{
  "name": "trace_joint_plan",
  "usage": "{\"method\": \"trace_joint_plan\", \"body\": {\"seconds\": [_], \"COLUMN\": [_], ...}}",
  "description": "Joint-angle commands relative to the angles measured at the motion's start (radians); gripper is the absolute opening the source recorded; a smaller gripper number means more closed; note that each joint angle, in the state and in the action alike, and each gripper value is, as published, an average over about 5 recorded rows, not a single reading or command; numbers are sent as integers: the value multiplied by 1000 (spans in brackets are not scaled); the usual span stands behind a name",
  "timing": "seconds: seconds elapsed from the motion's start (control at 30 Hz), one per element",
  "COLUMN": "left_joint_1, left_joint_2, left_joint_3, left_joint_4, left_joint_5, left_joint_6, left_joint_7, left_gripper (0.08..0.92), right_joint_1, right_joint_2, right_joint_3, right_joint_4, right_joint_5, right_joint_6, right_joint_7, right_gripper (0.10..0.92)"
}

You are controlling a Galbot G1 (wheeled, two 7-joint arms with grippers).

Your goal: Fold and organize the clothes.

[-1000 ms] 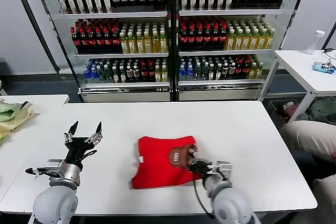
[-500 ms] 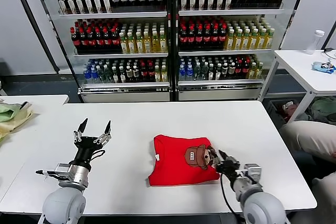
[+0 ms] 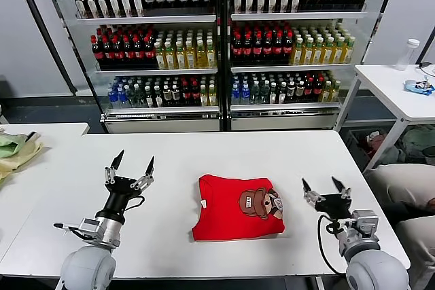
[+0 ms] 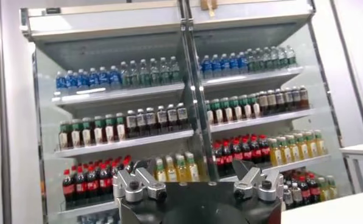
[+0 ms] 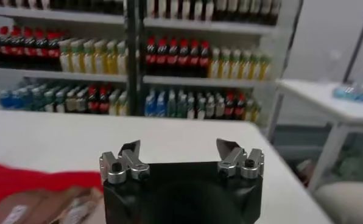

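**A:** In the middle of the white table (image 3: pixel 326 151) we're seeing the red T-shirt (image 3: pixel 234 207) lying folded, print up. The right gripper (image 3: pixel 325 188), which was touching its edge half a second ago, is now hanging just beside it, fingers spread and empty.

**B:** So we're guessing the folding's basically finished. The left gripper (image 3: pixel 130 167) is hovering well apart, also wide open and empty, with drink coolers (image 3: pixel 221 45) behind.

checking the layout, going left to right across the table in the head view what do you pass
pale green-and-yellow cloth pile → left end effector, open → folded red T-shirt → right end effector, open → side table with a bottle
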Motion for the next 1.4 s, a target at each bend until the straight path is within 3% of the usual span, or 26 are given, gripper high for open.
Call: {"method": "trace_joint_plan", "body": {"seconds": [0.03, 0.23, 0.4, 0.6, 0.77, 1.4], "left_joint_1": [13, -11, -49, -94, -147, -178], "left_joint_2": [-3, 41, -6, -20, -21, -24], "left_joint_3": [17, 21, 12, 14, 15, 13], "left_joint_4": [2, 51, 78, 137, 214, 229], "left_joint_5": [26, -10, -42, -7, 56, 117], "left_joint_6": [-43, -79, -100, -106, -160, -120], "left_joint_7": [24, 45, 96, 71, 49, 21], "left_gripper": [823, 823, 823, 823, 823, 823], "right_joint_1": [59, 110, 128, 185, 242, 218], "right_joint_2": [21, 53, 29, 28, 33, 34], "right_joint_3": [50, 2, -2, -11, -22, -16], "right_joint_4": [-125, -152, -168, -257, -345, -332], "right_joint_5": [-267, -348, -340, -306, -377, -489], "right_joint_6": [224, 229, 226, 253, 308, 315], "right_joint_7": [-50, -30, -36, -47, -65, -77], "right_gripper": [819, 823, 823, 823, 823, 823]}}
